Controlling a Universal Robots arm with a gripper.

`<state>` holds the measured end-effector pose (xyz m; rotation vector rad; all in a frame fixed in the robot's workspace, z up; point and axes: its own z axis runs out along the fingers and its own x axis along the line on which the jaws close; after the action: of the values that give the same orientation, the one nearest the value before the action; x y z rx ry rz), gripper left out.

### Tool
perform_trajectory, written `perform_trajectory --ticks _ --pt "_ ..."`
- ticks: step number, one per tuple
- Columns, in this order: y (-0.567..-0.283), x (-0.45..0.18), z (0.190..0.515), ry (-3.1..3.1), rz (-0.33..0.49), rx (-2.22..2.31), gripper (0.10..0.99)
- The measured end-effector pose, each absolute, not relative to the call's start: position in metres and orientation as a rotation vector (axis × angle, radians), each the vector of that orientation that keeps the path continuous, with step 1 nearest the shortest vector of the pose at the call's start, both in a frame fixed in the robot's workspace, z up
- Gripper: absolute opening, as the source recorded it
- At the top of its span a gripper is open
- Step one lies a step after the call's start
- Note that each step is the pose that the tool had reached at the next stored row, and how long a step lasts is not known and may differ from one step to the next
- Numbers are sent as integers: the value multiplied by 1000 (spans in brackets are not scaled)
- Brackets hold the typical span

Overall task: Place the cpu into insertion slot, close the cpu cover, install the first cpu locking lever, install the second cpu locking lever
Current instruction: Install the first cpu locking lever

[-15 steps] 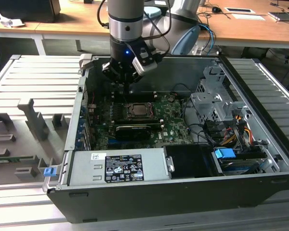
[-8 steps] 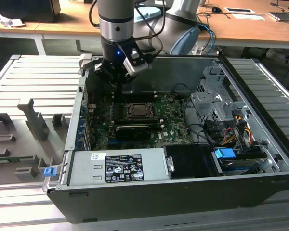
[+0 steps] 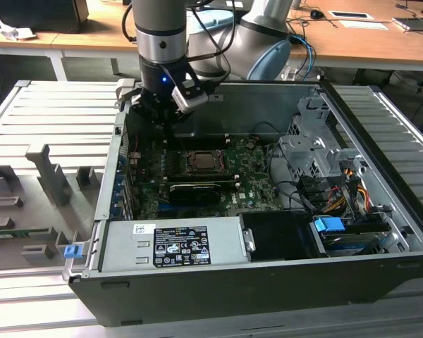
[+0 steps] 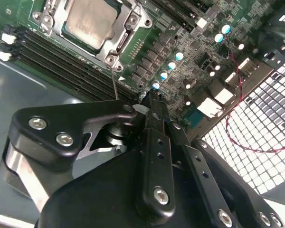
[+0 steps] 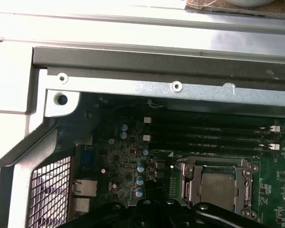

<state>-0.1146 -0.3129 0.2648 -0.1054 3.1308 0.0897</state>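
My claw point(image 3: 166, 124) hangs in the open computer case point(image 3: 268, 282), toward its far left. The cpu point(image 3: 201, 162) lies just nearer.

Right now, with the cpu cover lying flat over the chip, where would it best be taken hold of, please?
Probably its outer rim, from straight above. The cpu cover is a thin frame lying flat around the cpu, so its window gives nothing to pinch. The memory slots run close along two opposite edges; the other two look freer.
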Motion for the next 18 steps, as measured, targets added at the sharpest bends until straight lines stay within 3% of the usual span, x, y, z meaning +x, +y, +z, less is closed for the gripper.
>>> perform_trajectory --ticks 18 --pt "-313 -115 264 3131 91 -114 106"
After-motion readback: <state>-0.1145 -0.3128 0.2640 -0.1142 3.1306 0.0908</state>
